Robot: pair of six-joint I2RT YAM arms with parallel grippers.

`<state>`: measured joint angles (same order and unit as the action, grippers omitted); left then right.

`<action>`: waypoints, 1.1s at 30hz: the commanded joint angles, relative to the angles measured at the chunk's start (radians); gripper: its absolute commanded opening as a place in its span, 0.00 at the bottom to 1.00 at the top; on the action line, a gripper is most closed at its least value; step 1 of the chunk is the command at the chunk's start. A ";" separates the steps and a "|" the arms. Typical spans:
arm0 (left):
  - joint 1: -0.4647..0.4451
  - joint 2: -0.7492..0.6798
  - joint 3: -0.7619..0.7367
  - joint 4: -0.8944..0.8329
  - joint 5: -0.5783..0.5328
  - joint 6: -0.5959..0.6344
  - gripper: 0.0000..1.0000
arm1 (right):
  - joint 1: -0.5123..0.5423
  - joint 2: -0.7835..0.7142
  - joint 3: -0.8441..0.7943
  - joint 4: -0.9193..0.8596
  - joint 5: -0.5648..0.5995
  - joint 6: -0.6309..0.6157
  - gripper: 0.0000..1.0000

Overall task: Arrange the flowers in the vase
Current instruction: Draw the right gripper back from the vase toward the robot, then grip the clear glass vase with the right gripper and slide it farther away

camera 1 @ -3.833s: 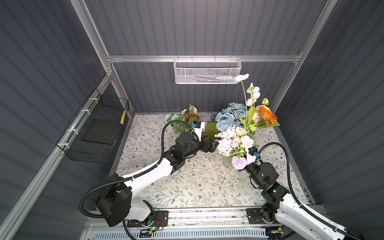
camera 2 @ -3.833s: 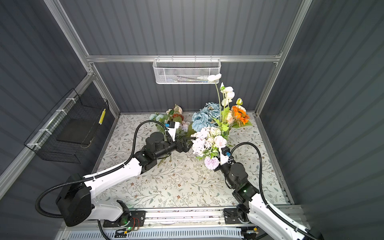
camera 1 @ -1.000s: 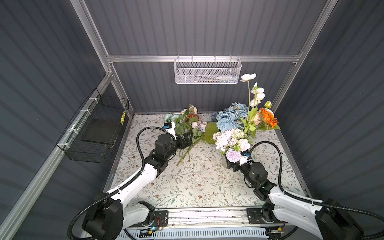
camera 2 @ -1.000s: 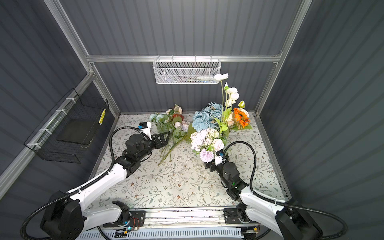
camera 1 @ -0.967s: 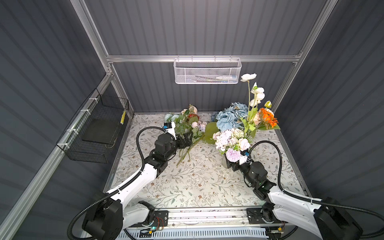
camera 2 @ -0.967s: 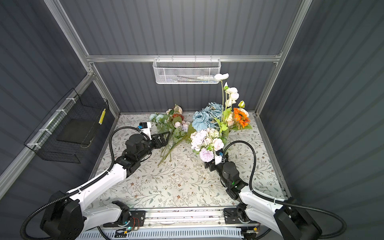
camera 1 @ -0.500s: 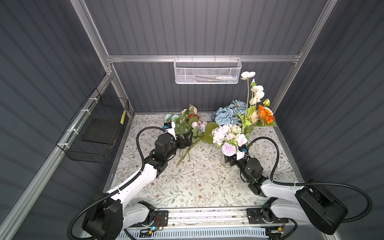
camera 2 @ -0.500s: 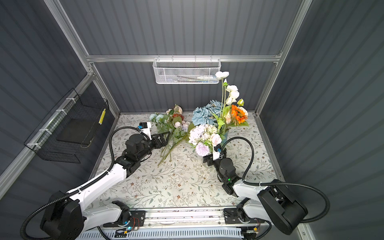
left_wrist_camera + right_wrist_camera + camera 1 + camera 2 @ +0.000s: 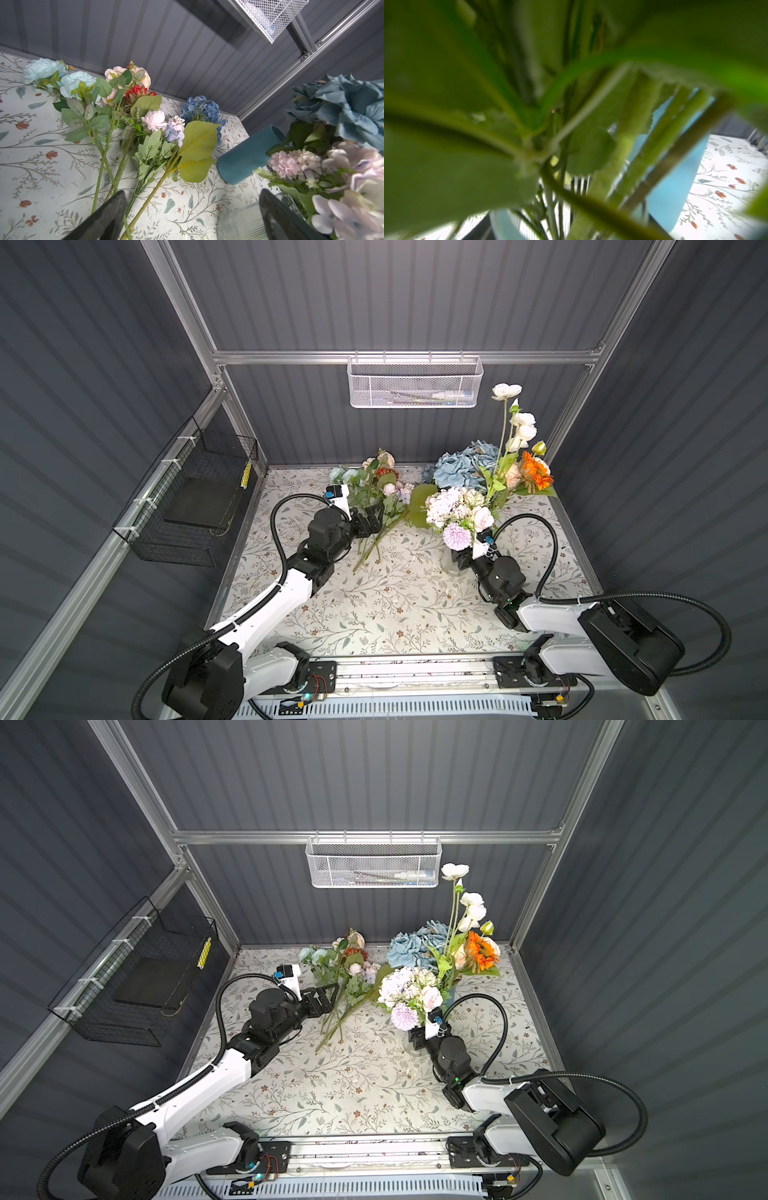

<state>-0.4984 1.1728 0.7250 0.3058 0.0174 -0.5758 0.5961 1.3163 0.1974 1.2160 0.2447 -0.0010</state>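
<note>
The table (image 9: 374, 614) carries a smooth, matt covering printed with sprigs. The walls (image 9: 374, 294) are matt dark ribbed panels, and the frame rails (image 9: 291, 357) are brushed bare metal. At upper centre hangs a white-coated metal mesh basket (image 9: 413, 385), and at middle left a black wire basket (image 9: 183, 506). The flowers (image 9: 154, 120) have cloth-like petals and plastic-looking stems. The teal vase (image 9: 247, 153) looks matt, while the glass vase (image 9: 236, 226) is clear and ribbed. The arm shells (image 9: 274, 605) are glossy white plastic.

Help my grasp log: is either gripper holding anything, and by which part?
Left gripper: open, holding nothing. Right gripper: at the glass vase, near its top, jaws partly hidden by blossoms; cannot tell if it is holding it.
</note>
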 commanded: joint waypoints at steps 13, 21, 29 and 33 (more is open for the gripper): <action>0.005 -0.033 -0.030 0.007 -0.013 0.041 0.99 | -0.004 -0.188 -0.071 -0.081 0.137 -0.024 0.34; 0.006 -0.026 -0.037 0.029 -0.009 0.041 1.00 | -0.064 -0.461 -0.083 -0.226 0.257 -0.160 0.28; 0.005 -0.005 -0.029 0.048 0.011 0.031 0.99 | -0.285 -0.572 -0.045 -0.280 0.134 -0.125 0.25; 0.005 -0.005 -0.027 0.047 0.013 0.028 0.99 | -0.424 -0.525 0.024 -0.286 0.028 -0.086 0.24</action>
<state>-0.4980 1.1633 0.7002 0.3336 0.0185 -0.5541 0.2302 0.7868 0.1223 0.8013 0.3656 -0.1070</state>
